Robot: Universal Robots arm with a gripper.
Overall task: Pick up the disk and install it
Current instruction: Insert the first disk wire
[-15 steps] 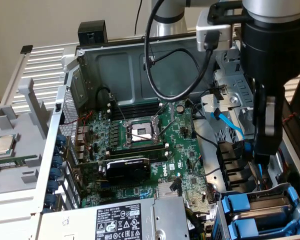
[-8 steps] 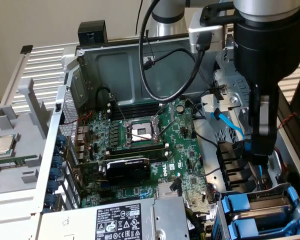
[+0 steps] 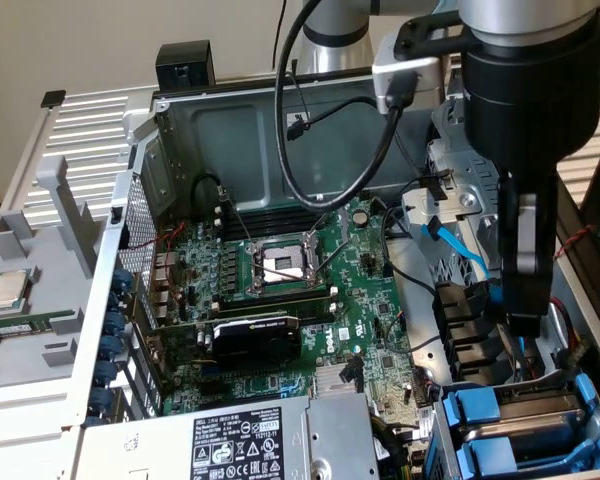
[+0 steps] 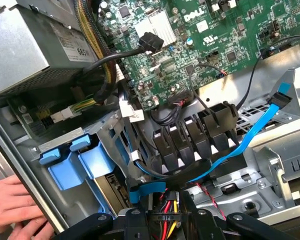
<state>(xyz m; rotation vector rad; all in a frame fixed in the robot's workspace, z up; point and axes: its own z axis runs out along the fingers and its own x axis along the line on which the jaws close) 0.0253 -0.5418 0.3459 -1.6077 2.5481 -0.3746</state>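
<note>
We see the pincer (image 3: 523, 320) hanging upright inside the open case (image 3: 130, 190), at the exterior view's right, beside the motherboard (image 3: 280, 290). It is just above a row of black clips (image 3: 465, 330). We cannot tell whether it stands wide or narrow, and we see nothing held in it.

The disk (image 3: 545, 422) lies below the pincer and apart from it. It is down in the drive cage at the case's near corner, beside the power supply (image 3: 280, 440). Its grey metal shows between blue carrier handles (image 3: 477, 410). In the wrist view the same blue handles (image 4: 65, 150) stick out of the cage, with the disk's edge (image 4: 110, 192) behind them, near the pincer's black links.

A flat blue cable (image 4: 240, 145) runs across the black clips. A bundle of red and yellow wires (image 4: 169, 210) sits close under the pincer. A person's hand (image 4: 12, 202) rests on the case's outer edge, by the cage.
</note>
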